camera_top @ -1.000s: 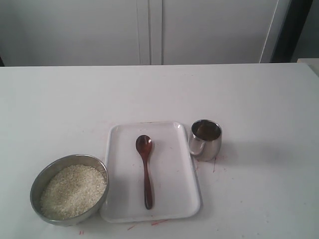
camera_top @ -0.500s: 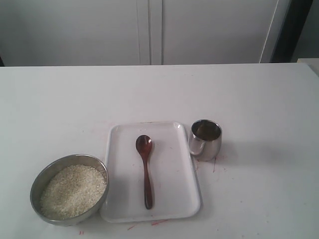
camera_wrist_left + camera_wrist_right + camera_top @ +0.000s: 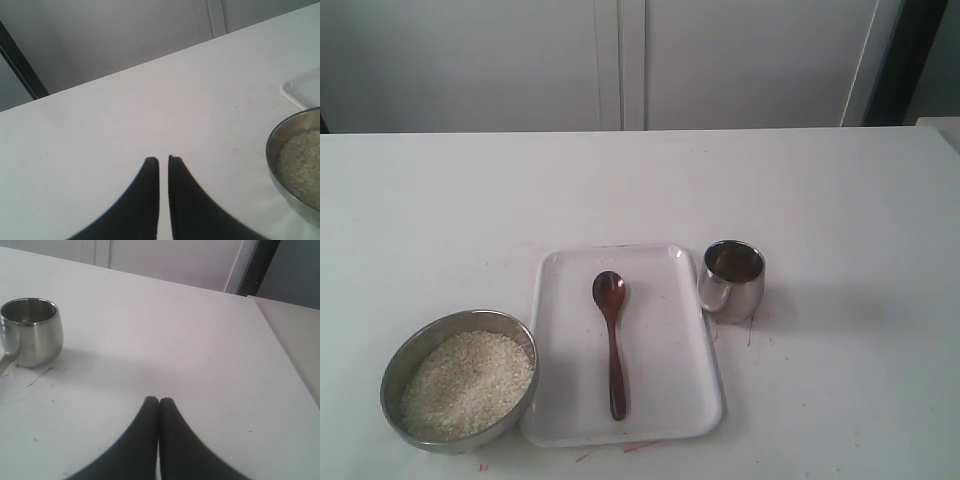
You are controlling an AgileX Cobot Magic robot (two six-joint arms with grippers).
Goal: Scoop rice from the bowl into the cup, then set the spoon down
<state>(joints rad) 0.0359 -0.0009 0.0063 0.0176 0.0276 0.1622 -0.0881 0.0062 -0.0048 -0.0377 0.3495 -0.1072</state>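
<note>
The dark reddish-brown wooden spoon (image 3: 612, 340) lies on a white tray (image 3: 670, 400), its oval end pointing away from the table's front edge. The wide grey bowl (image 3: 395, 365) holds off-white rice (image 3: 468, 383) just left of the tray. The small shiny cup (image 3: 731, 280) stands off the tray's far right corner. Neither arm shows in the exterior view. My left gripper (image 3: 163, 159) hovers over bare table beside the bowl (image 3: 280, 142), jaws nearly together with a thin slit, holding nothing. My right gripper (image 3: 159, 399) is shut and empty, well apart from the cup (image 3: 32, 332).
The white table runs back to a pale wall with cabinet panels. Faint red marks dot the table near the cup and along the tray's front edge. A corner of the tray (image 3: 305, 90) shows in the left wrist view.
</note>
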